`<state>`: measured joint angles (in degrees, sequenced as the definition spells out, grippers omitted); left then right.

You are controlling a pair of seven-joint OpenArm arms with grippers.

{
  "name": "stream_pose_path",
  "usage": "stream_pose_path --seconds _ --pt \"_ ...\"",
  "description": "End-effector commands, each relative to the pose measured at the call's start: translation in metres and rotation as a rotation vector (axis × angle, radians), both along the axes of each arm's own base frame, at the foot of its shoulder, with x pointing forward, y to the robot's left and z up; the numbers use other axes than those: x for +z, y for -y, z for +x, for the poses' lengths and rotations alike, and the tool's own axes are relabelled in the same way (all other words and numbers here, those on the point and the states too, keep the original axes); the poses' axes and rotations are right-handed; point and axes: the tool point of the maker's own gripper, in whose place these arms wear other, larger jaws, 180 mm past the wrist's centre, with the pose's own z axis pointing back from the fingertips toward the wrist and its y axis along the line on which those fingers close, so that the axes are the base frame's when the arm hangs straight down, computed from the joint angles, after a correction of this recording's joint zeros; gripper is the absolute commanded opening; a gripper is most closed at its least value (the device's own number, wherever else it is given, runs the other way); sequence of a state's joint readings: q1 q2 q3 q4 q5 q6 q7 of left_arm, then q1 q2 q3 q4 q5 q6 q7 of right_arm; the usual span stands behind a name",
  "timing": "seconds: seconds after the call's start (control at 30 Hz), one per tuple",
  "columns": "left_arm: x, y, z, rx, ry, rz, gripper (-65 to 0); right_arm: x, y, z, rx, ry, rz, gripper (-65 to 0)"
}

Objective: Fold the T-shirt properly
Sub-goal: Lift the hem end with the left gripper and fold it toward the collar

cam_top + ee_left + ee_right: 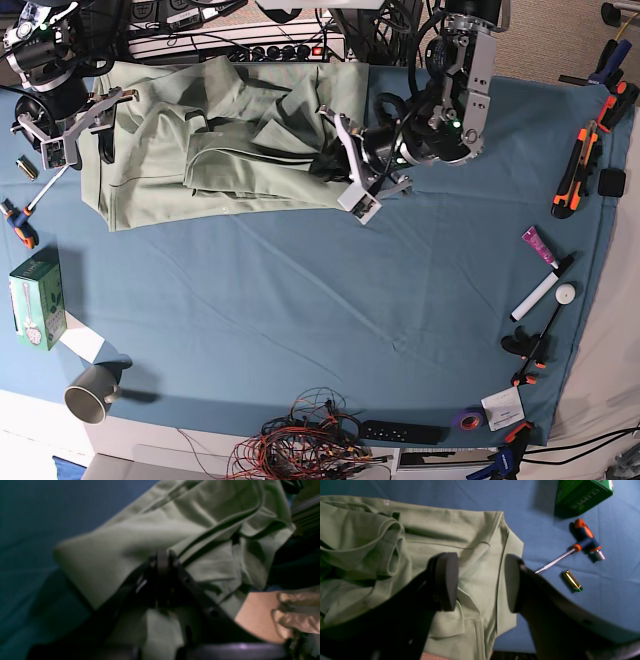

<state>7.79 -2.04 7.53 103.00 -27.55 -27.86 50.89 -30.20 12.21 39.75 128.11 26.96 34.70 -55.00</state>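
The pale sage-green T-shirt [230, 150] lies crumpled at the far left of the blue cloth [320, 320]. My left gripper [330, 160] is at the shirt's right edge. In the left wrist view its fingers [162, 557] are pressed together on a fold of the T-shirt [120, 545], which is raised off the cloth. My right gripper [480, 582] hovers over the shirt's left edge [475, 550], open, with nothing between its fingers [446, 580]. In the base view it sits at the shirt's left side [85, 125].
Left of the shirt lie an orange-and-blue screwdriver [585, 541], a small gold cylinder [571, 580] and a green box [35, 297]. A mug [90, 392] stands at the front left. Hand tools [580, 170] and a marker [540, 290] line the right edge; cables [300, 440] line the front.
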Motion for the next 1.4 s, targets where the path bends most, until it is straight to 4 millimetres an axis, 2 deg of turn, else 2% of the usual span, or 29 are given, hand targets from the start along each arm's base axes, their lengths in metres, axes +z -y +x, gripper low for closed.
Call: stream_pose_path --seconds 0.0,0.4,0.73,0.83,1.07,1.2,1.37 --pt "0.014 0.006 0.007 0.003 0.053 -0.029 -65.0 0.010 0.000 0.004 0.012 0.040 -0.010 -35.3" --pt "0.006 0.016 0.010 -0.027 0.189 0.133 -65.0 0.011 -0.001 0.005 0.014 0.046 -0.009 -35.3" --pt "-0.002 -0.012 0.031 0.054 0.253 0.272 -65.0 0.012 -0.001 0.005 0.016 0.051 -0.008 -35.3" --pt "-0.003 -0.015 0.031 0.049 0.252 0.279 -65.0 0.012 -0.001 0.005 0.016 0.052 -0.008 -35.3" --pt "-0.009 0.009 0.000 -0.042 0.163 0.191 -65.0 0.012 -0.001 0.005 0.016 0.052 -0.008 -35.3" --pt "-0.007 0.036 -0.022 -0.158 0.178 0.169 -65.0 0.012 -0.001 0.005 0.016 0.052 -0.008 -35.3" --pt "0.003 0.077 -0.067 -0.367 0.186 0.076 -65.0 0.012 -0.001 0.005 0.016 0.052 -0.008 -35.3"
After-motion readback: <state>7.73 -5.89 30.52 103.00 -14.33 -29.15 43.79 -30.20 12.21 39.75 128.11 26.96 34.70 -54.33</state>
